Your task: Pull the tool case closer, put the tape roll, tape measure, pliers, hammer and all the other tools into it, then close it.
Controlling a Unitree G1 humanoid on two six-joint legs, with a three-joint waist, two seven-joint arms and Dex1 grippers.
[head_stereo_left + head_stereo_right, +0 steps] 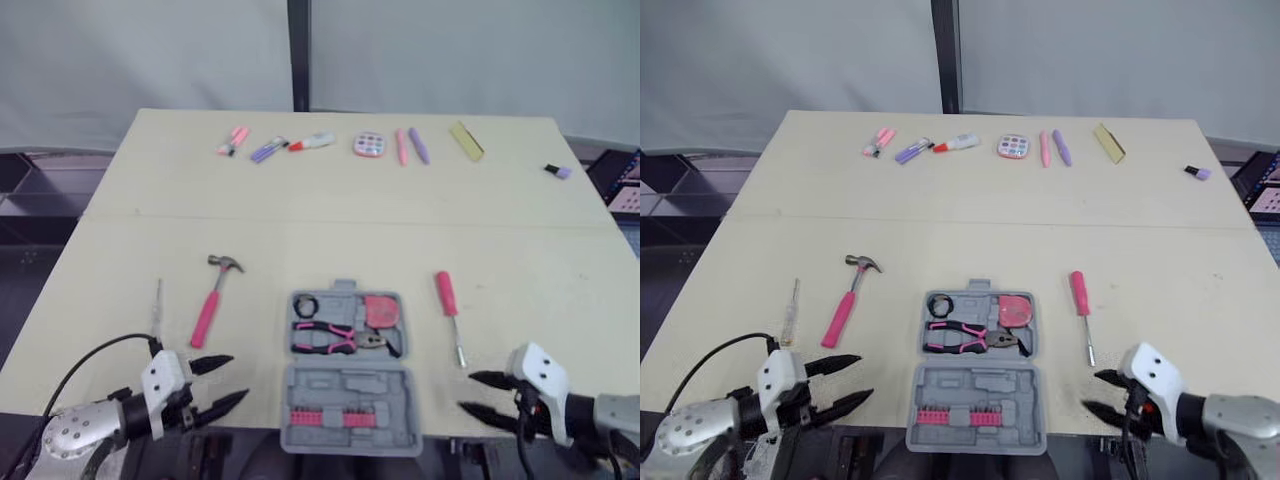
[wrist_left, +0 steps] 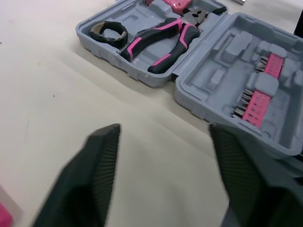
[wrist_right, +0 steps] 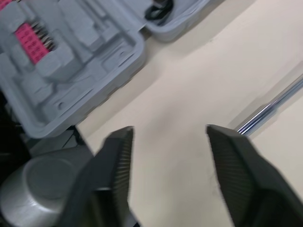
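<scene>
My left end effector (image 1: 238, 377) hovers at the lower left of the frame over the counter (image 1: 330, 220). Its two black fingers are spread apart, hold nothing and point toward the tool case (image 1: 345, 385). My right end effector (image 1: 466, 392) sits at the lower right, its fingers likewise apart and empty, pointing at the case from the other side.

The case lies open at the lower centre of the frame, between the two end effectors, by the counter's lower edge. Its upper half holds the black tape roll (image 1: 305, 306) at the upper left, the pink tape measure (image 1: 380, 311) at the upper right, and the pink-and-black pliers (image 1: 335, 338) lying across below them. Its lower half carries a pink strip of bits (image 1: 325, 417).

The hammer (image 1: 215, 300) with its pink handle lies on the counter left of the case, head toward the top of the frame. A thin screwdriver (image 1: 157, 305) lies further left, well apart from the hammer. A pink-handled screwdriver (image 1: 449, 300) lies right of the case, its metal shaft pointing down the frame toward my right end effector.
</scene>
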